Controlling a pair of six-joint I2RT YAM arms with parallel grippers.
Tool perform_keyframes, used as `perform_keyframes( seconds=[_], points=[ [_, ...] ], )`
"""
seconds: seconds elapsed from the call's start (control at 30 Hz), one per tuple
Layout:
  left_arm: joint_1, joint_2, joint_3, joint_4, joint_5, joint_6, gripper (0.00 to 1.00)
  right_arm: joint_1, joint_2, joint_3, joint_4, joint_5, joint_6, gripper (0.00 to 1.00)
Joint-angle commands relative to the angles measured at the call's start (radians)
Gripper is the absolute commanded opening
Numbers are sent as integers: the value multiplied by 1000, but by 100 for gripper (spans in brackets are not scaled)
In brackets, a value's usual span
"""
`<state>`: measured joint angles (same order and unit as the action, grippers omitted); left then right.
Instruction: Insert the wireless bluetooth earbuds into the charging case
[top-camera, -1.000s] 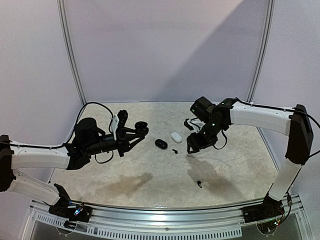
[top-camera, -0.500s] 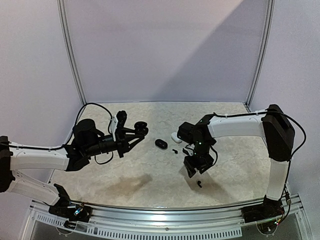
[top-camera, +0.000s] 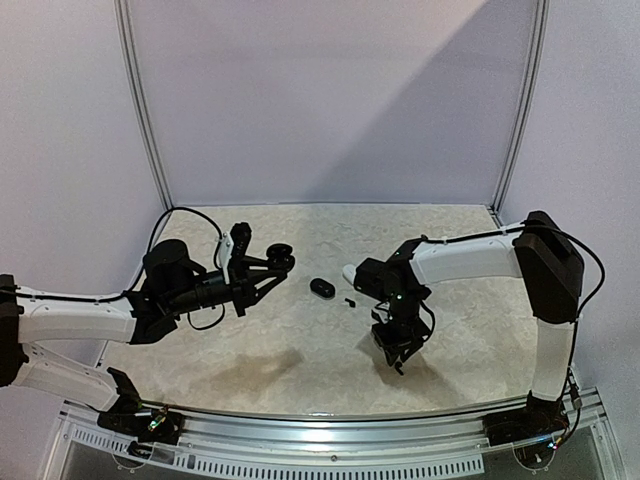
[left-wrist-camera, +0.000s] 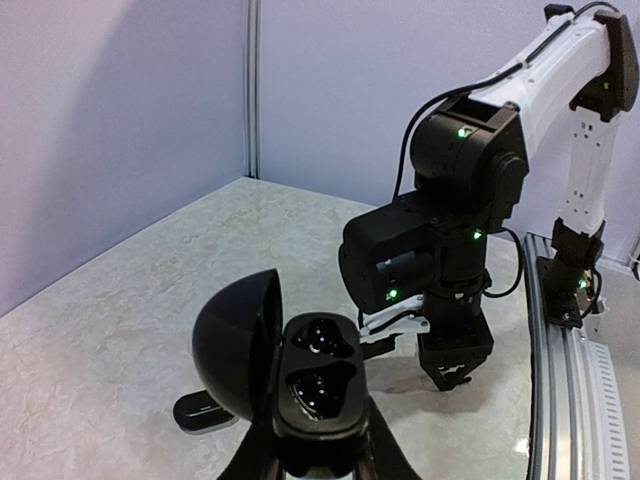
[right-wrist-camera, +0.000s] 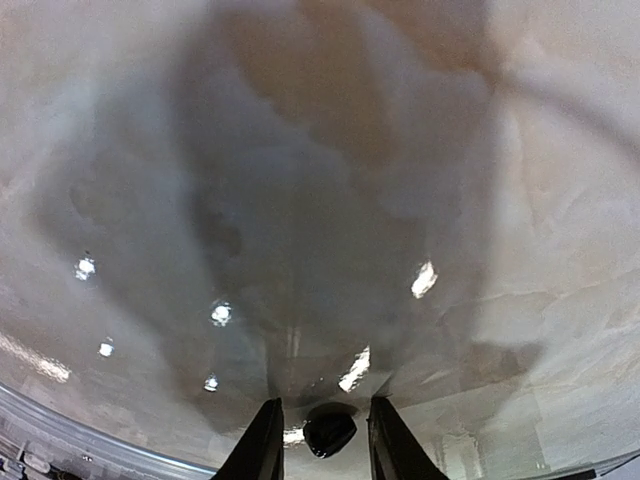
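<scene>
A black bud (right-wrist-camera: 330, 428) lay on the table (right-wrist-camera: 300, 200) near the front edge, directly between the fingers of my right gripper (right-wrist-camera: 325, 445). The jaws were narrow around it, with a sliver of table showing on one side, so I judged it straddled, not pinched. My left gripper (left-wrist-camera: 318, 455) was clamped on the open black case (left-wrist-camera: 315, 385), held aloft well to the left. Pick-up was the step in hand. Next I'd need to close gently, lift straight, then carry the bud across to a socket.
</scene>
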<state>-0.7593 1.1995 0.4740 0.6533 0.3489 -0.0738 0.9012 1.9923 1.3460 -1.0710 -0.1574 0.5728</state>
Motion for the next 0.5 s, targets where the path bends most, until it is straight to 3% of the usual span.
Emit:
perform_keyframes(
  seconds=[0.0,0.47],
  points=[
    [-12,-16,-14,10,-10,15,0,16,32,-7,-25,21,14,28],
    [-12,-12,-12,9,-7,21,0,38,62,20,-62,41,-6,25]
  ],
)
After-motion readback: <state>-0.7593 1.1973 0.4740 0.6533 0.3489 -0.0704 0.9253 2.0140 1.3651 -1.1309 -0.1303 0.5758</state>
